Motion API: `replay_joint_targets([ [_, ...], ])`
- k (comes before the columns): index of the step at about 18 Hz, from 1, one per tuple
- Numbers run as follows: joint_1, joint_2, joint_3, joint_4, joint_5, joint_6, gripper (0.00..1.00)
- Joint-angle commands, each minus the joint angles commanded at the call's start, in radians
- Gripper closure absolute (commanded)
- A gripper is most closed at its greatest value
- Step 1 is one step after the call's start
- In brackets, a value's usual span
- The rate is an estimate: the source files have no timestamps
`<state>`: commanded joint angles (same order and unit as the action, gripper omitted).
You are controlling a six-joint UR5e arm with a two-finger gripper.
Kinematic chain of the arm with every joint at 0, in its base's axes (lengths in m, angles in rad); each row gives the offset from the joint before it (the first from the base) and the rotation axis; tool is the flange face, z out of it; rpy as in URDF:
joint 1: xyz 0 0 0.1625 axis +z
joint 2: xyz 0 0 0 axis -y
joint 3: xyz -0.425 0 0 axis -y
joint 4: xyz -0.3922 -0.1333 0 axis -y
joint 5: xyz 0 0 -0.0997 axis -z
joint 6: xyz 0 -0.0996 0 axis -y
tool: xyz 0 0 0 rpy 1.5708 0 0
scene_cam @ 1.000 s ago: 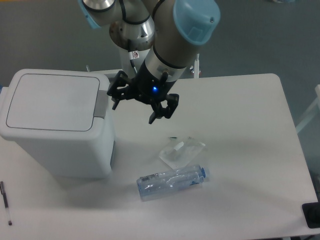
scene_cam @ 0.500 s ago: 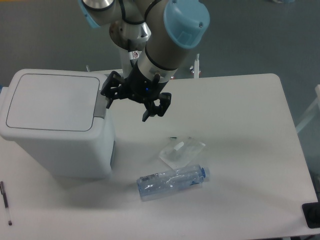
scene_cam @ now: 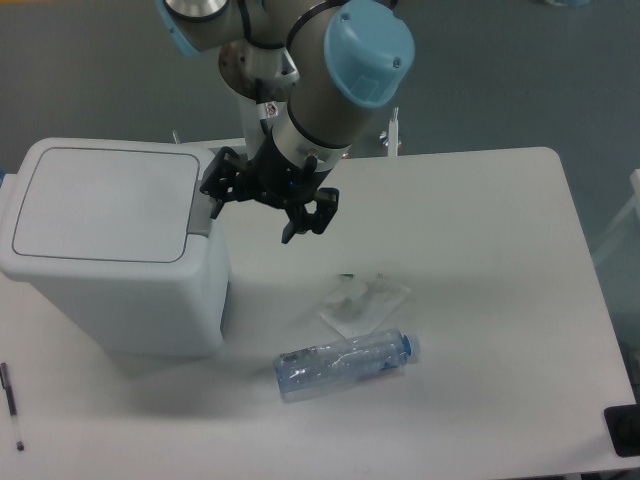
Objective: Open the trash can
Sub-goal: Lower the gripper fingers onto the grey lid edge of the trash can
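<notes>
From the one camera, the trash can (scene_cam: 110,250) sits on the left side of the table (scene_cam: 500,300). It is the biggest thing here. Its lid (scene_cam: 100,205) is down flat, so the job is not done yet.

The gripper (scene_cam: 262,205) hangs just right of the can, up by the grey tab (scene_cam: 203,210) on the lid's right edge. Its two black fingers are spread wide apart and hold nothing. The left finger (scene_cam: 216,186) looks very close to the tab. I cannot tell if it touches.

To do this step well, I think one fingertip should come straight down on the middle of the tab and push gently. The push should be short and not sideways, or the finger may slip off the smooth tab or shove the whole can. After the push, the arm should get out of the way so the lid can swing up.

The can is white plastic, smooth and a bit shiny, shaped like a box with round corners. The lid is flat with a thin line around it. The tab is a small grey rectangle.

Nearer, a clear plastic bottle (scene_cam: 345,365) lies on its side. A crinkly clear wrapper (scene_cam: 362,303) lies just behind it. A thin pen (scene_cam: 11,405) lies at the near left edge.
</notes>
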<state>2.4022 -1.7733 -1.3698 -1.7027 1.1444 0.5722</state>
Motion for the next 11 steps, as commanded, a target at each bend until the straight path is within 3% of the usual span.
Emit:
replay_joint_targets([
  [11, -0.021, 0.000, -0.003, -0.003, 0.005, -0.021, 0.00],
])
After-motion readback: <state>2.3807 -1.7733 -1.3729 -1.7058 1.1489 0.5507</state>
